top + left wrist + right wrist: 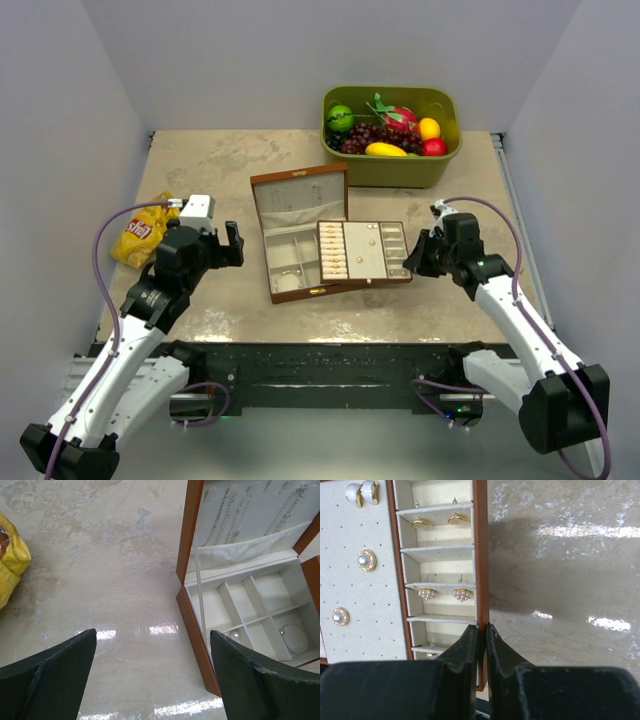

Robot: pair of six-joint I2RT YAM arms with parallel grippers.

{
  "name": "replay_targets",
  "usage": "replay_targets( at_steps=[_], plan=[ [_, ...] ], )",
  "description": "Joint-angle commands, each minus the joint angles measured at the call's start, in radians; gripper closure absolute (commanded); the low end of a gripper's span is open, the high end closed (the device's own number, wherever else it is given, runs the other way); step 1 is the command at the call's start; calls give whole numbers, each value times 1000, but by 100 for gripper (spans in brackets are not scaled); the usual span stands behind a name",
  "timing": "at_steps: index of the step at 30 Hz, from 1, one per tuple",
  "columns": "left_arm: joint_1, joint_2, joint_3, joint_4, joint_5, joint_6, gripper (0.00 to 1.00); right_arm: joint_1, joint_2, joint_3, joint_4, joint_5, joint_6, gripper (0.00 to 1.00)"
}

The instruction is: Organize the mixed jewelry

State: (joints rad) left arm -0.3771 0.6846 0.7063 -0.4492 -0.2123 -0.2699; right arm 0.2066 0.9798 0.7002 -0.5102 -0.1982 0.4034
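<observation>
rim of flat brown-edged cream tray [480, 555] pinched by closed right gripper [482, 630]; left gripper [152, 635] spread wide open over beige table [100, 580], beside brown wooden box [186, 607] edge.

Mottled beige table [200, 160]: yellow snack bag [143, 232] just left of the left gripper [232, 245], open wooden box [300, 200] between it and the right gripper [415, 262], green fruit bin [390, 170] well beyond.

**Pale walls around a mottled tabletop**

A beige, stone-patterned table [200, 160] sits boxed in by a plain pale back wall [250, 60] and two side walls [60, 120]. Light leaves bright glints on its glossy surface. A black rail [320, 365] runs along its near edge
</observation>
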Motion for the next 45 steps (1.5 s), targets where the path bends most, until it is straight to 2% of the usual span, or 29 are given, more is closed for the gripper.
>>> replay_targets(
  at_steps=[1, 16, 25, 45],
  plan=[
    [9, -8, 5, 30, -2, 6, 1, 53, 16, 47, 70, 37, 51, 100],
    [9, -10, 5, 32, 1, 6, 0, 266, 186, 137, 170, 144, 140, 100],
    [9, -7, 4, 35, 4, 9, 0, 382, 327, 265, 141, 265, 138, 100],
    [12, -8, 2, 38, 8, 9, 0, 497, 458, 328, 159, 361, 178, 100]
  ],
)
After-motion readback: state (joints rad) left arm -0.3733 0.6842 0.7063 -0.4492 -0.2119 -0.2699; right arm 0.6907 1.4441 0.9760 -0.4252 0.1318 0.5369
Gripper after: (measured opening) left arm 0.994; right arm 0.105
